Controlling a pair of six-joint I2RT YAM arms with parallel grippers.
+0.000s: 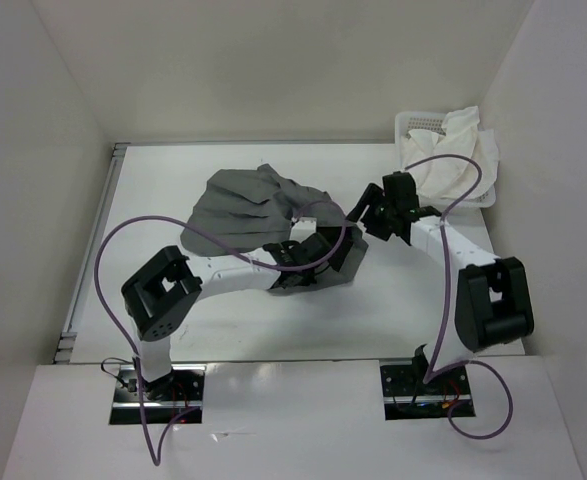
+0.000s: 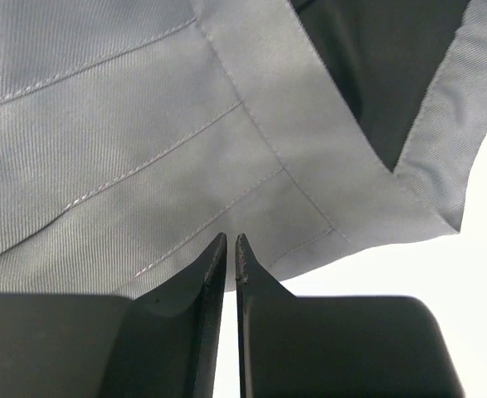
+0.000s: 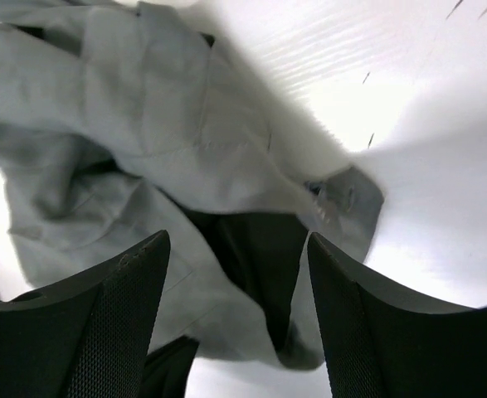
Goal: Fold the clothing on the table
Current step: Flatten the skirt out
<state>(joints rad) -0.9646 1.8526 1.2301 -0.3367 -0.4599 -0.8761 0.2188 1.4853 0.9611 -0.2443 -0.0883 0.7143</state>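
Nearest: I am seeing the left gripper (image 2: 231, 240) reaching in low over the table (image 1: 373, 310). Its jaws are sitting almost together with only a thin slit between them. The tips are meeting the stitched hem of the clothing (image 2: 143, 124), and I cannot tell whether any cloth is caught in the slit.

Middle: the clothing (image 1: 243, 205) is lying bunched and wrinkled around the centre of the table, slightly towards the far side. Its dark opening (image 3: 251, 249) is showing on the side towards the right arm.

Just beside it: the right gripper (image 3: 239, 236) is hanging over the garment's right end, jaws spread wide and gripping nothing.

Farthest: a white slotted basket (image 1: 413, 125) is sitting in the far right corner, with a white cloth (image 1: 453, 160) spilling over it.
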